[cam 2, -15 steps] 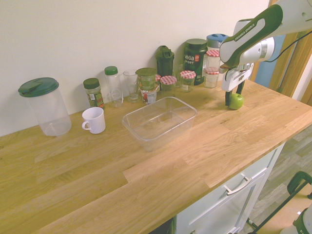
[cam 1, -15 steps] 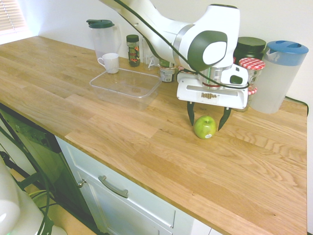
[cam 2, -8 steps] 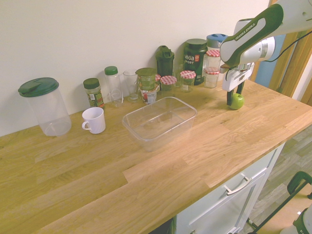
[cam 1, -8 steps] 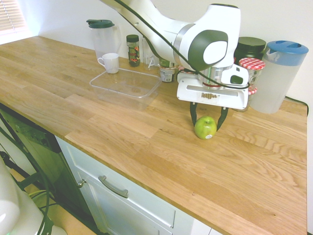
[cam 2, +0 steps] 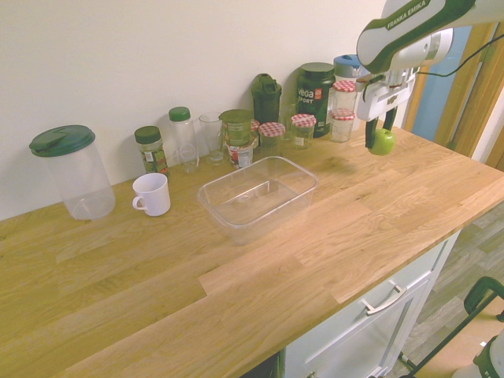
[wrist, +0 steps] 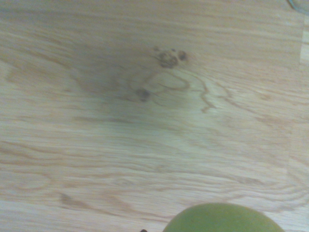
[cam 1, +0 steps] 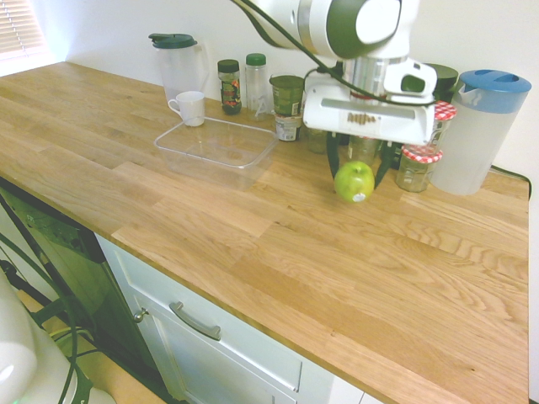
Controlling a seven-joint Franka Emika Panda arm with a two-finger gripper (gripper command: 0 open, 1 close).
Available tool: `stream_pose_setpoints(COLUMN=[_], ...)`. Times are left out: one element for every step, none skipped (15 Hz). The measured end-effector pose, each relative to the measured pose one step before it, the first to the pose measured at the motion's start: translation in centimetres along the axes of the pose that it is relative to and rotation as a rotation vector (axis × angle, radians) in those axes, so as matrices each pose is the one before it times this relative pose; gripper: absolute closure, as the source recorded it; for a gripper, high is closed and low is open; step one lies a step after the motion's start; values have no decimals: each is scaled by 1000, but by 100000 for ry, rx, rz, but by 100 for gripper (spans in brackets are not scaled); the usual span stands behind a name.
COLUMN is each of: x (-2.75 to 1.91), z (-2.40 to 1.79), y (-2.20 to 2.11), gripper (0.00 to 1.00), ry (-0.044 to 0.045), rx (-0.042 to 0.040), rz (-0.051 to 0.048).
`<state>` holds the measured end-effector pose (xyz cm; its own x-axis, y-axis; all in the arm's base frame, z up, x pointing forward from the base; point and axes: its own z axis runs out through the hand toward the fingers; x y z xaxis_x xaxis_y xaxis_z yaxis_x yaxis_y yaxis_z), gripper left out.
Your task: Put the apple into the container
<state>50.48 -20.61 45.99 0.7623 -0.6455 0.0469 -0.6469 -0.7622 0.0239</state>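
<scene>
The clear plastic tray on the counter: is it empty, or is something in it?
Empty: bare plastic shows inside the tray, and the apple hangs in the pincer.

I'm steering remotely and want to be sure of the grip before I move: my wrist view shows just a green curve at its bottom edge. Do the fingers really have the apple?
Observer: Yes. The first exterior view shows the gripper closed on the apple, one finger on each side.
Operator: Is it off the counter?
Observer: Yes. In the second exterior view it hangs above the counter.
Operator: And the container, which my view doesn't let me make out?
Observer: The clear plastic container stands on the counter, well to the left of the apple in the second exterior view, with its open side up. It lies between the apple and the white mug.
</scene>
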Motion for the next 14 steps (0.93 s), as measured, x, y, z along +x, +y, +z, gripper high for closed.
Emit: stream_pose_setpoints(x=[-1153, -1630, -2010, -2078, -2084, -1974, -1624, -1357, -1024, -794, -450, -245, -120, -145], z=[-2102, -2241, -1896, -1115, -224, 416, 977, 1429, 1780, 1901, 1605, 1203, 910, 727], y=[-2334, -3209, -3744, -3664, -3337, -2990, -2437, -2014, -1467, -982, -562, -304, -134, -105], gripper=[100, 100, 100, 100, 100, 100, 100, 100, 100, 100, 100, 100, 100, 100], ry=[81, 947, 1558, 1425, 201, -437, -265, 48, -238, -470, -195, 156, 300, 69], rx=[940, 1928, 2218, 1164, 353, -240, -282, 109, 92, -123, 149, 486, 578, 227], rz=[-109, -1282, -2288, -2526, -2443, -2234, -1573, -864, 173, 658, 446, 282, 492, 471])
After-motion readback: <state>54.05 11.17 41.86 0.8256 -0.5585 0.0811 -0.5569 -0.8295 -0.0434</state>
